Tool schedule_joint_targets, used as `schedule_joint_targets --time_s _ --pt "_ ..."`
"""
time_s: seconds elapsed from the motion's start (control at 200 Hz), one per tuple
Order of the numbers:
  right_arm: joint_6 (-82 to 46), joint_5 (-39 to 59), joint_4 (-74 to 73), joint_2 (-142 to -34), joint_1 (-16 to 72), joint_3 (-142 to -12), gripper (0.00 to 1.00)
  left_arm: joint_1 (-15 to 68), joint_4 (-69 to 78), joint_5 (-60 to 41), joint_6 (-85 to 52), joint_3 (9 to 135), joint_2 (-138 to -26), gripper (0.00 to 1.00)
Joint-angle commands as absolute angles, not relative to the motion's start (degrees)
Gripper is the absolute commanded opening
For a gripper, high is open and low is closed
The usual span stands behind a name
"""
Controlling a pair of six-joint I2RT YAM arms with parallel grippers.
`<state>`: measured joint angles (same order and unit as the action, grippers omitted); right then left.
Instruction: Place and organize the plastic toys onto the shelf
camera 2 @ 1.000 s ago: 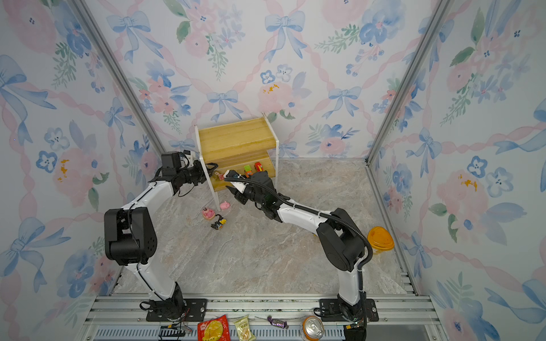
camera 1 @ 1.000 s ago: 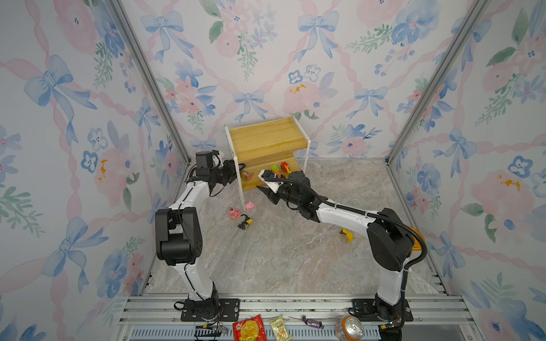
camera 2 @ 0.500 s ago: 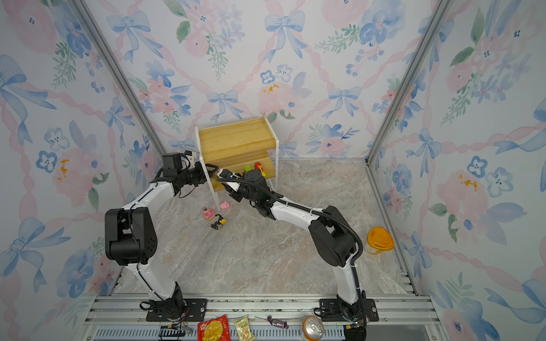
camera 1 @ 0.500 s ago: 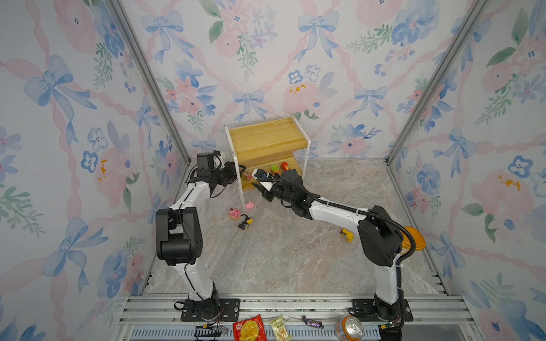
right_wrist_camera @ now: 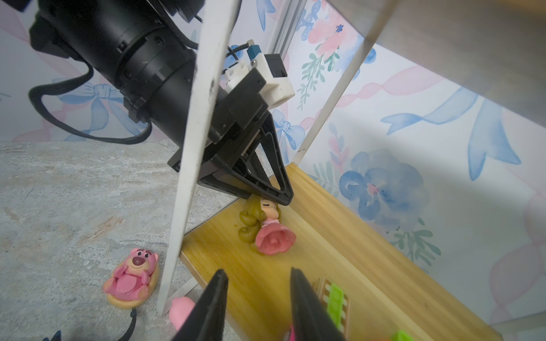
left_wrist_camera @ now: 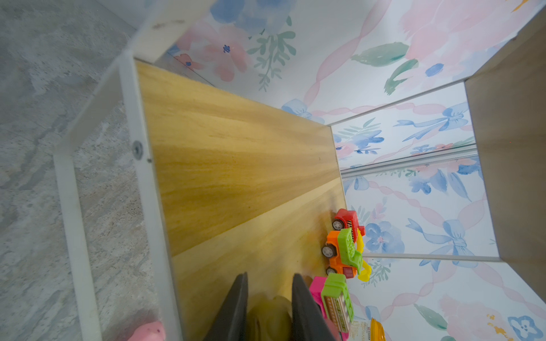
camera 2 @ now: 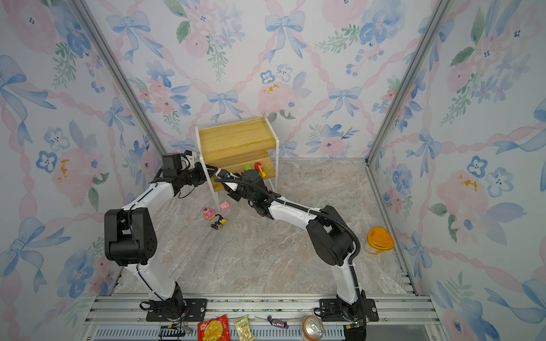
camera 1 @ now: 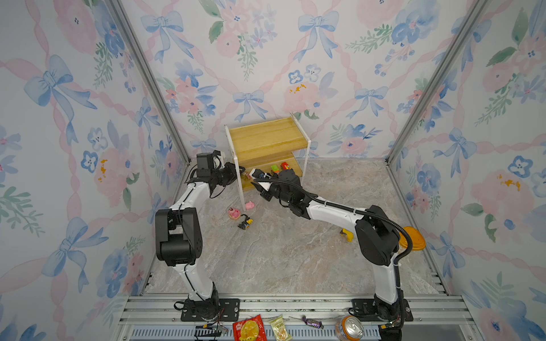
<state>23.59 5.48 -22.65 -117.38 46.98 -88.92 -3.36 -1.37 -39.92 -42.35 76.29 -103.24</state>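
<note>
Starting at the right gripper (right_wrist_camera: 258, 271): fingers (right_wrist_camera: 214, 301) apart, nothing between them, poised over the front edge of the lower board of the shelf (right_wrist_camera: 325, 251). Just ahead of those fingers, lying on its side on that board, the doll (right_wrist_camera: 267, 233) in the pink dress. At its head, the left gripper (right_wrist_camera: 280, 197), reaching in past the white post (right_wrist_camera: 195, 147). From the left wrist, yellow hair filling the gap between that gripper's fingers (left_wrist_camera: 235, 304), close on both sides; clamped or merely flanking, cannot tell. Beside them and further along the board, the pink-and-green car (left_wrist_camera: 334, 298), then the orange-and-green car (left_wrist_camera: 342, 254), then the red car (left_wrist_camera: 347, 221) at the far end. Four toys on the shelf by this count, one of them not upright. Off the shelf, on the floor (right_wrist_camera: 74, 192): pig (right_wrist_camera: 180, 310) just outside the right fingers, pink bear (right_wrist_camera: 133, 277) a little beyond, black-and-yellow figure (camera 1: 245, 222) further out, and, well apart from both grippers, a yellow figure (camera 1: 346, 234) by the elbow of the right arm (camera 1: 375, 242). Roughly half done, judging so; nothing seen on the upper board. As for views: doll's face and dress only from the right wrist; full row of three cars only from the left wrist; yellow figure found in a top view, yet hidden behind the elbow in the view with the orange-lidded cup (camera 2: 380, 239) whole.
</note>
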Motion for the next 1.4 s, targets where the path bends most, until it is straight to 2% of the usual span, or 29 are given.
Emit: schedule_joint_targets --time_s 0.0,0.39,0.87,1.005,1.2,1.395 --pt "23.1 4.3 -22.9 -116.9 47.5 -89.4 0.38 -2.9 -1.9 -39.3 -40.8 76.2 -101.2 0.26" --pt "21.4 3.9 -24.4 -114.7 46.8 -86.3 0.38 -3.0 -1.7 -39.7 -41.3 77.6 -100.6 0.2" --pt "23.7 3.6 -21.0 -118.3 47.0 -92.3 0.38 -3.0 -1.7 -39.8 -40.7 77.1 -100.4 0.2" --pt "24.4 3.6 -19.7 -119.7 47.3 -94.5 0.41 -3.0 -1.7 -39.5 -40.7 77.2 -100.7 0.25" --pt "27.1 2.7 -18.1 -122.0 47.9 -97.0 0.47 -3.0 -1.6 -39.0 -41.0 77.6 -100.5 0.43" --pt "29.3 1.7 -16.4 -124.0 48.3 -99.5 0.5 -2.9 -1.7 -39.2 -41.1 78.4 -101.1 0.47"
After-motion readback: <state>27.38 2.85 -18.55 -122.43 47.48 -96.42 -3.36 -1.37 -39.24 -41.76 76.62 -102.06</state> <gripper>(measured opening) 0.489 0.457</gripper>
